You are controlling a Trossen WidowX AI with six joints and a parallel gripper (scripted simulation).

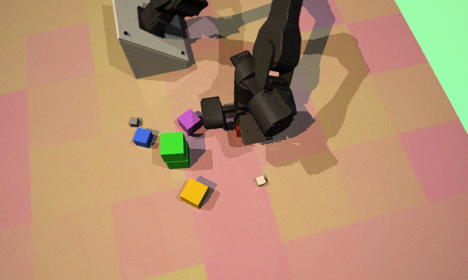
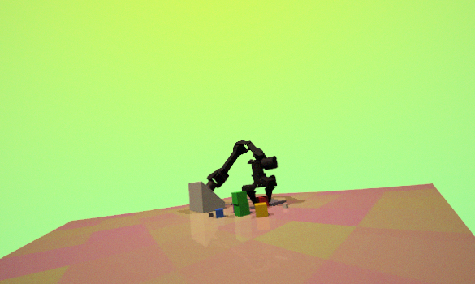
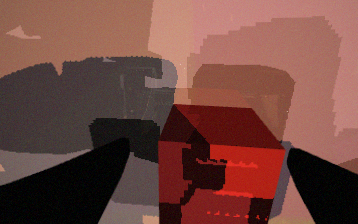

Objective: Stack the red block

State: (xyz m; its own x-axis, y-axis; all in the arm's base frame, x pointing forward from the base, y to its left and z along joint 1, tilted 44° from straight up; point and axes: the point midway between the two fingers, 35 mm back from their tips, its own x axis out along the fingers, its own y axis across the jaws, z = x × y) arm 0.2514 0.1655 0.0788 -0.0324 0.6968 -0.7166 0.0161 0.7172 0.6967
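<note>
Red block [image 3: 220, 165]: rigid, likely light cube with smooth faces; sits on desk between the wide-open, empty end effector [image 3: 207, 175] fingers. Grip opposite flat sides, mid-height. Green tower [image 1: 174, 149] nearby.

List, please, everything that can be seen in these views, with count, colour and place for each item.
Red block: one, red, on the floor between the open fingers, mostly hidden under the gripper in the top view.
Green tower: one, green, upright, left of the gripper.
Purple block: one, purple, just behind the tower.
Blue block: one, blue, left of the tower.
Yellow block: one, yellow, in front of the tower.
Small grey cube: one, grey, beside the blue block.
Small white cube: one, whitish, right of the yellow block.
Grey base: one, grey, holds the arm.
Gripper: one, black, open, straddling the red block.
</note>
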